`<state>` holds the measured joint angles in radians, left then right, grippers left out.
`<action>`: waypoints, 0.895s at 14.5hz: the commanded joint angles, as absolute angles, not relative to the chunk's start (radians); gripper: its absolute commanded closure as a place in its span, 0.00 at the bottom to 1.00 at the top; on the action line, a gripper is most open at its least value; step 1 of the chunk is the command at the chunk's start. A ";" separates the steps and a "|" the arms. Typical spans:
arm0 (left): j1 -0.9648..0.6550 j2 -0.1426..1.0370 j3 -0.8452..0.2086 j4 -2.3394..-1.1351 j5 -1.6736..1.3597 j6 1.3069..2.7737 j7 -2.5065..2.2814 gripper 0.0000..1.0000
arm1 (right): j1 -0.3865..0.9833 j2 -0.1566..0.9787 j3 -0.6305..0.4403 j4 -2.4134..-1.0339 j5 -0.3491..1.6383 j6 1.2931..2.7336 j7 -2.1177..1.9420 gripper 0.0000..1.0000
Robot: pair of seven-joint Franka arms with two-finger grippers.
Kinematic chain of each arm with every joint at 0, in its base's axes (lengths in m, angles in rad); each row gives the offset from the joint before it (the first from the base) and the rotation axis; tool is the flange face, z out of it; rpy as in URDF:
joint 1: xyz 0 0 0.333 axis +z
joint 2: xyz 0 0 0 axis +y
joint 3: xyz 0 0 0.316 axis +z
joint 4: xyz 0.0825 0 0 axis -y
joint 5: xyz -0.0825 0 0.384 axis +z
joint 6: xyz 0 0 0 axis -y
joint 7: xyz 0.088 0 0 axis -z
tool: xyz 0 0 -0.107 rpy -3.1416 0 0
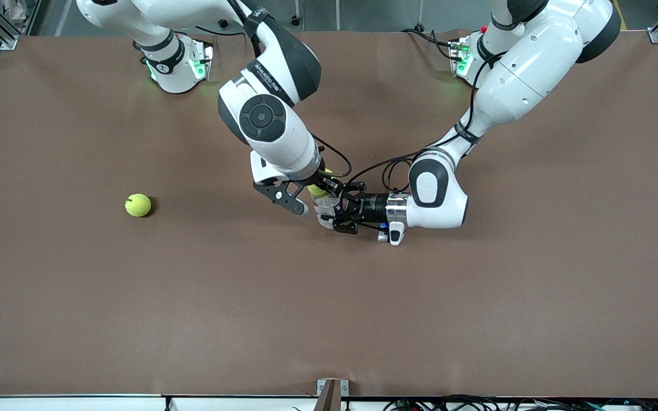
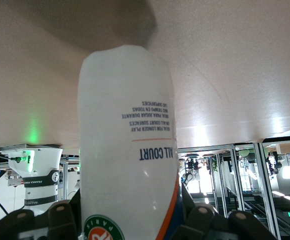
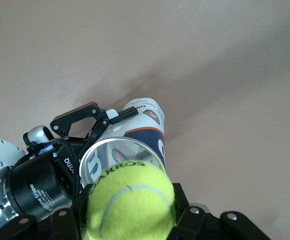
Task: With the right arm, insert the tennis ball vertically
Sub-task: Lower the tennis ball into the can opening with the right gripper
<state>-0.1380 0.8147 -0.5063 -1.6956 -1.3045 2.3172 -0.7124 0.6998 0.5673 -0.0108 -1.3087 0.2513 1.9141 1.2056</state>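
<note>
Brown matting covers the table, and its stretch nearest the front camera is bare. Near the table's middle, the two arms meet.

The left gripper reaches in sideways from the left arm's end and is clenched around a clear tennis ball can, holding it upright with its open mouth facing up. In the left wrist view, the can fills the middle of the frame, with a white label printed "ALL COURT" and an orange stripe, and the dark fingers press against its sides.

The right gripper hangs directly over the can's mouth, clamped on a yellow-green tennis ball. In the right wrist view, this ball sits between the fingers, just above the can's round rim, and the left gripper shows gripping the can's side.

A second tennis ball lies alone on the table, well apart from the can, toward the right arm's end.
</note>
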 commanded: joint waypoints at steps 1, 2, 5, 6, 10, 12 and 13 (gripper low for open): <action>-0.143 0.804 -0.503 -1.695 -1.328 2.310 -0.723 0.31 | 0.707 0.580 -0.015 -1.284 0.268 1.916 1.221 0.64; -0.143 0.802 -0.503 -1.695 -1.330 2.310 -0.726 0.31 | 0.707 0.580 -0.015 -1.284 0.268 1.917 1.223 0.60; -0.143 0.804 -0.502 -1.694 -1.327 2.310 -0.724 0.31 | 0.709 0.580 -0.015 -1.284 0.267 1.916 1.221 0.00; -0.144 0.804 -0.500 -1.695 -1.327 2.310 -0.724 0.31 | 0.707 0.580 -0.015 -1.284 0.267 1.916 1.218 0.00; -0.146 0.805 -0.500 -1.695 -1.327 2.312 -0.726 0.31 | 0.689 0.565 -0.020 -1.284 0.262 1.896 1.203 0.00; -0.149 0.808 -0.500 -1.697 -1.325 2.312 -0.723 0.31 | 0.669 0.548 -0.028 -1.284 0.256 1.826 1.158 0.00; -0.149 0.810 -0.500 -1.697 -1.325 2.312 -0.723 0.31 | 0.641 0.520 -0.028 -1.284 0.253 1.783 1.091 0.00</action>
